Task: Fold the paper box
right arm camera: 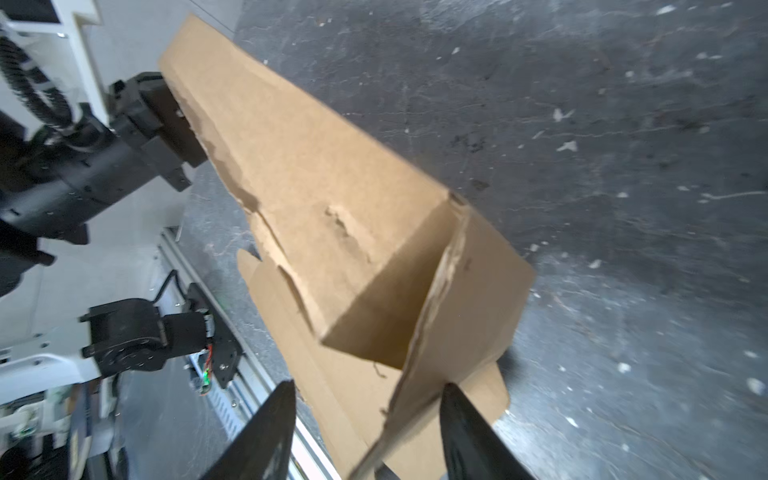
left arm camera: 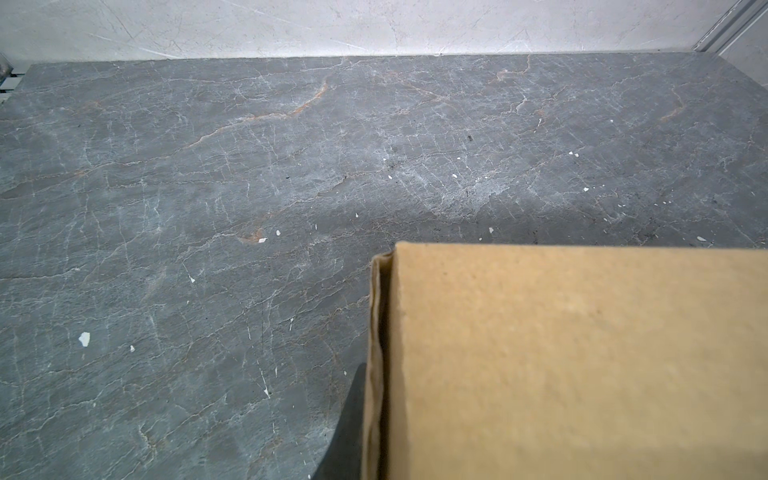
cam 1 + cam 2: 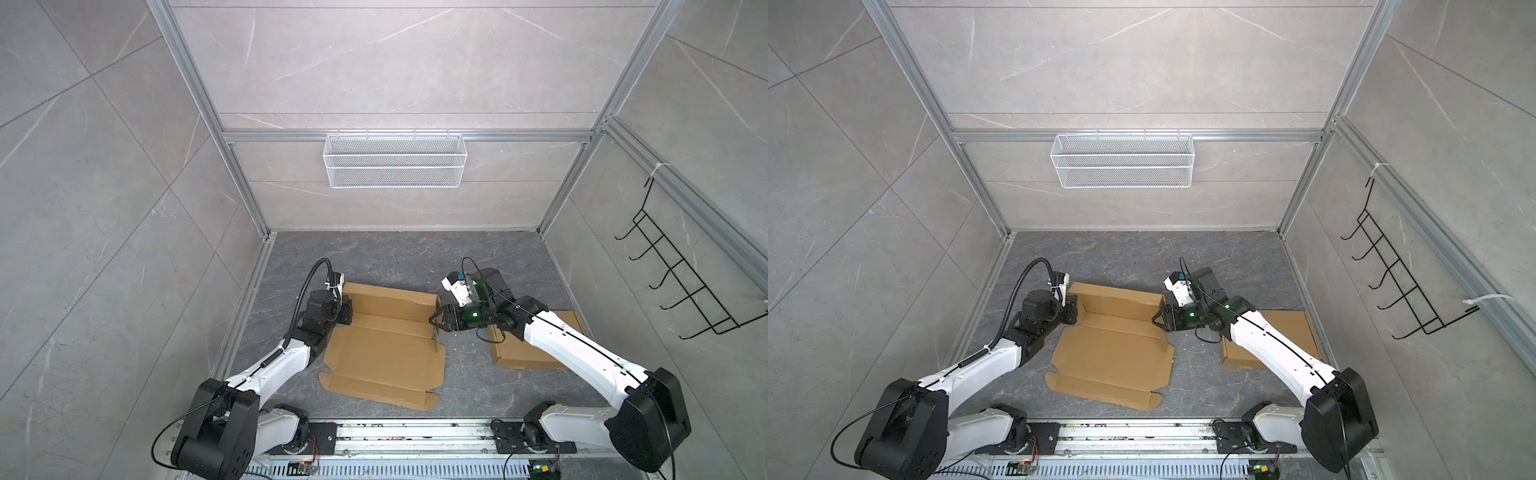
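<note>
Dark grey veined counter [image 3: 395, 257], pale tiled walls on three sides. The paper box [image 3: 386, 353] sat mid-counter between the two arms: brown cardboard, only half formed. Back wall and both side walls stood up; the lid panel with its tuck tabs lay flat toward the front. Edges were ragged, with a scuffed dent on the inner back wall. The left end effector [image 3: 345, 312] was clenched on the box's left side wall. The right end effector [image 3: 434, 322] was released, its fingers [image 1: 266, 428] spread on either side of the right wall's torn edge. A second flat cardboard piece [image 3: 523, 353] lay under the right arm, apart from the box.
</note>
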Robot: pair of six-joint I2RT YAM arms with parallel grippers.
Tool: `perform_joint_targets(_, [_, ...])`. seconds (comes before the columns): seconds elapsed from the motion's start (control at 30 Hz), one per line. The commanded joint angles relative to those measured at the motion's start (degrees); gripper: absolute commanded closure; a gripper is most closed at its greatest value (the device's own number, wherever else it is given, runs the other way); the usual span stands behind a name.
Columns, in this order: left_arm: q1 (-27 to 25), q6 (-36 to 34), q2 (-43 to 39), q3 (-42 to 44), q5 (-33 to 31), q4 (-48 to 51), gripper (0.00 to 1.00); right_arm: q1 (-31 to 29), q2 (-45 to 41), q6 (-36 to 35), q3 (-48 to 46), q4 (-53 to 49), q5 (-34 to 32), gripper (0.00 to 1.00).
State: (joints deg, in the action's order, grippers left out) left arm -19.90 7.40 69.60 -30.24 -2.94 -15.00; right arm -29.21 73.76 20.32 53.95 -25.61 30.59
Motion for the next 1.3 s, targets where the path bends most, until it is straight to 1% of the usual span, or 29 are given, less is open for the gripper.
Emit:
perform_joint_targets(0.0, [-0.30,0.87,0.37,-0.44,0.10,-2.03,1.00,0.19,-0.73,-1.82,-2.30,5.03,6.64,0.39])
perform_joint_targets(0.07, [-0.20,0.82,0.37,-0.68,-0.22,-1.42,1.00,1.15,-1.35,-2.64,-3.48,5.80,7.39,0.38])
perform_joint_targets(0.2, [-0.22,0.51,-0.32,-0.87,-1.07,-0.23,1.00,5.73,-5.56,0.01,-7.31,12.12,12.01,0.37])
perform_joint_targets(0.27, [-0.16,0.25,-0.35,-0.87,-1.35,-0.12,1.00,7.13,-6.46,0.42,-7.40,12.81,13.28,0.36])
perform_joint_targets(0.53, [-0.22,-0.10,0.20,-1.09,-1.05,-0.24,1.00,14.25,-8.71,-2.46,-2.59,6.45,15.15,0.35])
perform_joint_targets(0.6, [-0.23,-0.17,0.23,-1.00,-1.10,-0.21,1.00,15.93,-8.56,-3.77,-0.68,4.00,14.84,0.35])
perform_joint_targets(0.7, [-0.23,-0.19,0.15,-0.88,-1.08,-0.21,1.00,19.15,-8.48,-4.09,1.26,2.88,14.32,0.35])
perform_joint_targets(0.73, [-0.25,-0.23,0.06,-0.83,-1.07,-0.20,1.00,20.73,-8.41,-3.76,1.85,2.90,13.34,0.35])
perform_joint_targets(0.77, [-0.22,-0.24,-0.02,-0.71,-1.07,-0.20,1.00,22.52,-8.37,-3.40,2.60,2.46,10.98,0.35])
perform_joint_targets(0.83, [-0.27,-0.19,-0.15,-0.62,-1.10,-0.20,1.00,25.13,-7.81,-3.94,4.39,0.28,3.77,0.36])
perform_joint_targets(0.9, [-0.23,-0.17,-0.07,-0.61,-0.92,-0.29,1.00,25.87,-6.13,-8.35,6.43,-2.39,-5.50,0.38])
perform_joint_targets(0.93, [-0.23,-0.06,0.04,-0.61,-0.83,-0.41,1.00,25.85,-4.63,-11.00,7.25,-3.35,-9.17,0.39])
perform_joint_targets(0.97, [-0.23,-0.08,0.20,-0.69,-0.76,-0.54,1.00,25.82,-2.72,-13.35,8.00,-4.34,-11.31,0.40])
perform_joint_targets(1.1, [-0.26,0.05,0.40,-0.96,-0.75,-0.45,1.00,24.43,5.09,-19.21,9.33,-7.65,-15.52,0.43])
perform_joint_targets(1.2, [-0.21,0.16,0.06,-1.12,-0.76,-0.01,1.00,21.13,6.01,-22.16,7.46,-6.90,-18.87,0.43])
perform_joint_targets(1.27, [-0.23,0.25,0.00,-0.96,-0.97,-0.13,1.00,18.62,5.59,-24.35,5.87,-5.73,-17.85,0.43])
